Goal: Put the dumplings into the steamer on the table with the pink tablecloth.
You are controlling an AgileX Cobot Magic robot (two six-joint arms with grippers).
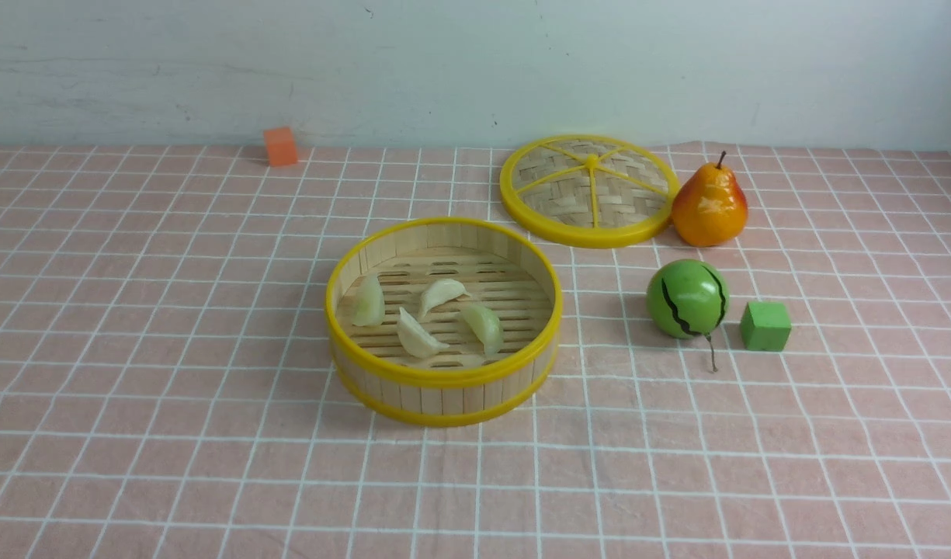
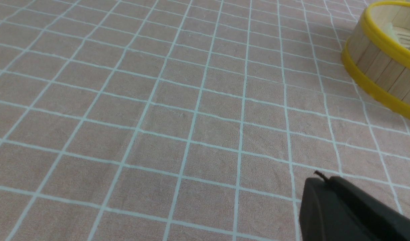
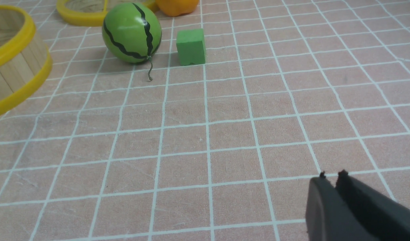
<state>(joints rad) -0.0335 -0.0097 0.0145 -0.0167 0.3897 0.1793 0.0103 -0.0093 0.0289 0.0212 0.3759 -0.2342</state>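
1. Since all four dumplings lie inside the basket, the loading step looks finished, and the widest thing in view, the counter under its pink cloth with white grid lines (image 1: 172, 310), carries no stray dumpling in any view.
2. Next in size, the round bamboo steamer with two yellow plastic rims (image 1: 444, 376) sits near the middle of the counter, upright and uncovered.
3. Its flat woven lid with yellow rim and spokes (image 1: 588, 190) lies farther back, close to the basket and just beside the orange-yellow toy pear (image 1: 709, 206).
4. A green striped ball like a small watermelon (image 1: 687, 299) stands to the steamer's right, with a small green foam cube (image 1: 765, 326) close beside it; a small orange cube (image 1: 280, 146) sits far back on the left.
5. Both arms are out of the front view; the left gripper (image 2: 320, 182) hangs over bare cloth with its fingers pressed together and empty, the steamer at the edge of its view.
6. On the other side, the right gripper (image 3: 330, 175) shows only a thin slit between its fingers, holding nothing.
7. Smallest of all, the four pale whitish-green crescent dumplings (image 1: 413, 334) rest on the slatted floor, apart from one another.
8. My judgement: nothing remains to carry, so the next move calls only for keeping both arms clear of the basket.
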